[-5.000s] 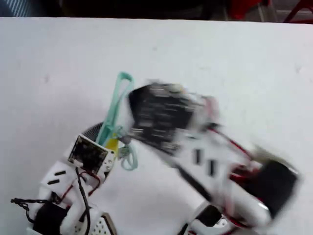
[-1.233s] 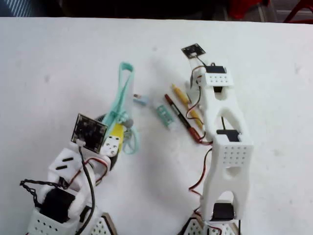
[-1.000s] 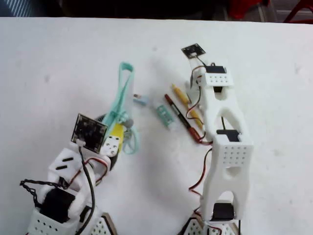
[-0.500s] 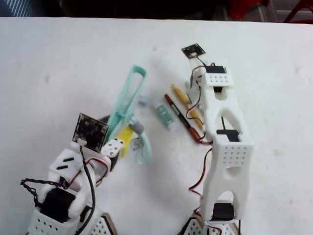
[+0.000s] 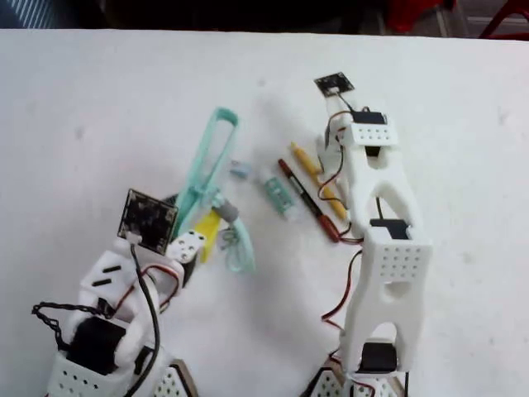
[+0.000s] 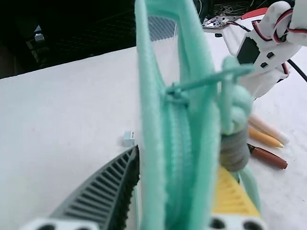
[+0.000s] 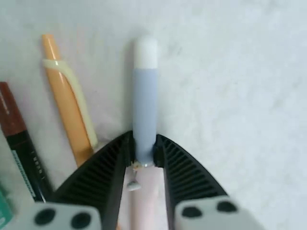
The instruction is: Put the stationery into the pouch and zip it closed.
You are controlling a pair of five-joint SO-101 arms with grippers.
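1. Since a second ago, the pouch (image 5: pixel 208 161) has swung its far end rightward, and the left gripper (image 5: pixel 192 217) has turned with it.
2. The pouch stands on edge on the tabletop (image 5: pixel 99 107). Its long axis runs away from the left arm, and the jaws pinch its near end.
3. Close up, the left wrist view shows its zip and cord pull.
4. The right wrist view shows the right gripper (image 7: pixel 143 141) with its jaws pinching a blue pen (image 7: pixel 144 100). The pen's white cap points outward, and it lies parallel to an orange pen (image 7: pixel 67 105).

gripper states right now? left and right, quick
Left gripper: closed, holding the teal pouch.
Right gripper: closed around the pale blue pen.
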